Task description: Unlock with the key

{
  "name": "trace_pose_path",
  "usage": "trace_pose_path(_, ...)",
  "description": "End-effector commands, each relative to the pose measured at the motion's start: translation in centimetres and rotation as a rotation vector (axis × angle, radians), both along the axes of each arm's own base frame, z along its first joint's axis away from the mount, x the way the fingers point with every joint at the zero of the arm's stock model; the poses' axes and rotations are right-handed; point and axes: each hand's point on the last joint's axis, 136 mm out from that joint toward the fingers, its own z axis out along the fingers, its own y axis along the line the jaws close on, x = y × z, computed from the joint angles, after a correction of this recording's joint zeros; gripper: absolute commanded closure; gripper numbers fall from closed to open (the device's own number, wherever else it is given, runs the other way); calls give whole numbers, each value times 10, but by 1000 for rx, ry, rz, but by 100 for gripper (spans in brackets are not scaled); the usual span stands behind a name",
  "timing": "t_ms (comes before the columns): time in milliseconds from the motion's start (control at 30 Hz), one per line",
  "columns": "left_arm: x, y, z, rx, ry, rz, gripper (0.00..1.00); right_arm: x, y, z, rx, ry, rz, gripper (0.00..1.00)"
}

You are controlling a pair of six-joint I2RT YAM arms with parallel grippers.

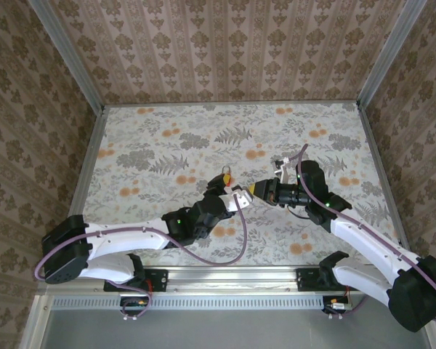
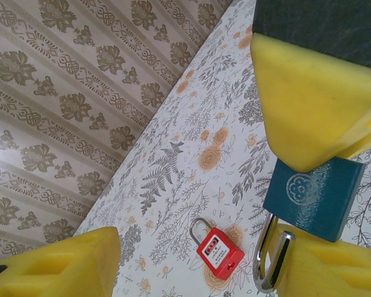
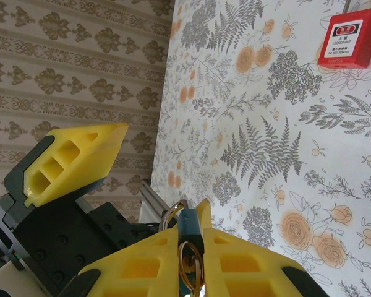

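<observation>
Right claw (image 1: 256,190): clenched on a teal padlock; in the right wrist view both yellow pads (image 3: 247,266) press the dark blue-teal body from either side.
Teal padlock: held up off the table (image 1: 167,138), body edge-on between the pads in the right wrist view. In the left wrist view the flat teal face with a round embossed mark (image 2: 315,195) sticks out at 6 o'clock from the right claw's yellow finger.
Key blade: cannot tell where it points; not made out in any view.
Shackle: bright metal loop, open, on the teal padlock, just beside the left claw's finger at 5 o'clock in the left wrist view. Contact: cannot tell.
Left claw (image 1: 234,195): released, holding nothing. Its fingers (image 2: 62,266) stand wide apart at the lower corners of its own view.
Claws, relative: tips meet near table centre in the top view, left claw at 8 o'clock of the right.
Padlock (image 2: 219,252): small, red, white label up, lying flat on the table with its thin shackle pointing to 11 o'clock in the left wrist view.
Padlock vs claws: at 11 o'clock of the tips in the top view, near, apart from the teal padlock.
Table: floral cloth, grey ferns and orange blooms.
Walls (image 1: 225,43): brown damask pattern on three sides.
</observation>
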Motion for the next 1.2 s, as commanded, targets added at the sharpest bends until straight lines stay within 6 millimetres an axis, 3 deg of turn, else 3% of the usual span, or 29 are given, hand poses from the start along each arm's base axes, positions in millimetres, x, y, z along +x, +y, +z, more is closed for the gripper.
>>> trace_pose_path(0, 5, 9, 13, -30, -24, 27, 36, -7, 3, 2, 18, -9, 29, 85)
trace_pose_path(233, 11, 19, 17, -41, -18, 40, 36, -11, 2, -8, -16, -1, 53, 85)
trace_pose_path(467, 11, 16, 12, -67, 15, 29, 36, -11, 5, -24, -38, 26, 59, 85)
trace_pose_path(1167, -1, 25, -13, -59, 99, 42, 38, 9, 18, -40, -59, 18, 59, 85)
